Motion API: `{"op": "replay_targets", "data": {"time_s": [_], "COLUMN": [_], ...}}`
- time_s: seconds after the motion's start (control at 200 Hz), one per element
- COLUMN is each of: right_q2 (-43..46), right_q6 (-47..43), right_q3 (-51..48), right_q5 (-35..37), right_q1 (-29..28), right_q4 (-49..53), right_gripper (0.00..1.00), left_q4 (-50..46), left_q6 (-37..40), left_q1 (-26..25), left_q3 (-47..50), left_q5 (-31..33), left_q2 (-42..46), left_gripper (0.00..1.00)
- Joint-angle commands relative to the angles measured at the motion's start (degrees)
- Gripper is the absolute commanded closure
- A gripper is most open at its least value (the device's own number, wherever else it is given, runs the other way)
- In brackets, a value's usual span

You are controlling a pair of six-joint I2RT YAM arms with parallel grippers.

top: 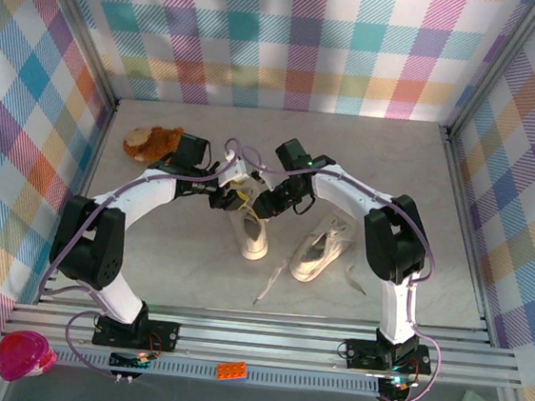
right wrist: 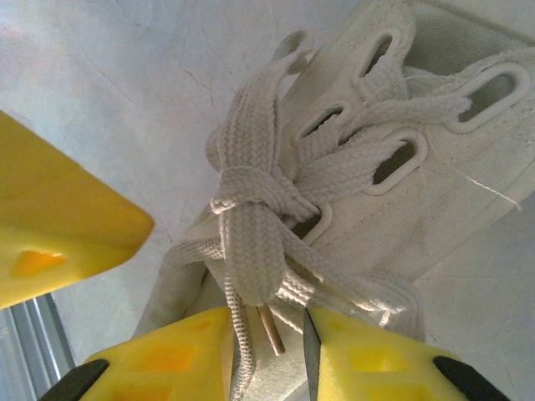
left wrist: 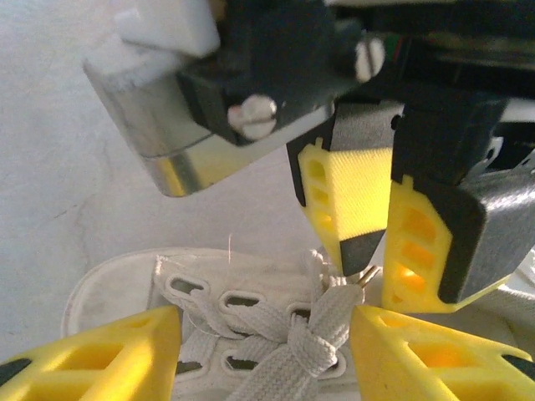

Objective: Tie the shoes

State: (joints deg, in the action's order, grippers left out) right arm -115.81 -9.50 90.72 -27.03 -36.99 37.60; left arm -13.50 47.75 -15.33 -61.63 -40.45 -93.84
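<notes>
Nearest the arm bases, a loose lace (top: 273,283) trails over the desk (top: 174,267) from the second shoe (top: 319,252), which stands upright, untied. An arm sweeping low on that side could hook this lace and drag the shoe along with it.

Just beyond, to its left, stands the shoe being worked on (top: 255,239), upright. A bow knot (right wrist: 251,205) sits over its upper eyelets, and I can see its loops. The right claw (right wrist: 269,338) is drawn almost together and appears to pinch the lace end (right wrist: 266,317) close to its stiff tip. So little lace lies between the fingers that a firm pull would probably slip it free. A pull that does hold could lift or slide the light shoe, since nothing pins it down.

The left claw (left wrist: 267,322) is spread wide and holds nothing, with one finger on each side of the knot. If it comes down there, it may snag a lace crossing or push the knot slack. Both claws crowd the same spot, so a sideways move by either risks knocking the other.

Farthest off, a brown plush toy (top: 152,142) lies close beside the left arm. A wide swing of that arm could shove it.
</notes>
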Motion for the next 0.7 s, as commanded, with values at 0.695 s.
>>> {"op": "replay_targets", "data": {"time_s": [0.695], "right_q2": [3.7], "right_q6": [-3.0], "right_q3": [-0.8], "right_q5": [4.0], "right_q1": [-0.2], "right_q4": [-0.7], "right_gripper": [0.98], "left_q4": [-6.2], "left_q6": [5.2], "left_q1": [-0.2], "left_q3": [-1.8], "left_q5": [-4.6], "left_q2": [-4.2], "left_gripper": [0.52]}}
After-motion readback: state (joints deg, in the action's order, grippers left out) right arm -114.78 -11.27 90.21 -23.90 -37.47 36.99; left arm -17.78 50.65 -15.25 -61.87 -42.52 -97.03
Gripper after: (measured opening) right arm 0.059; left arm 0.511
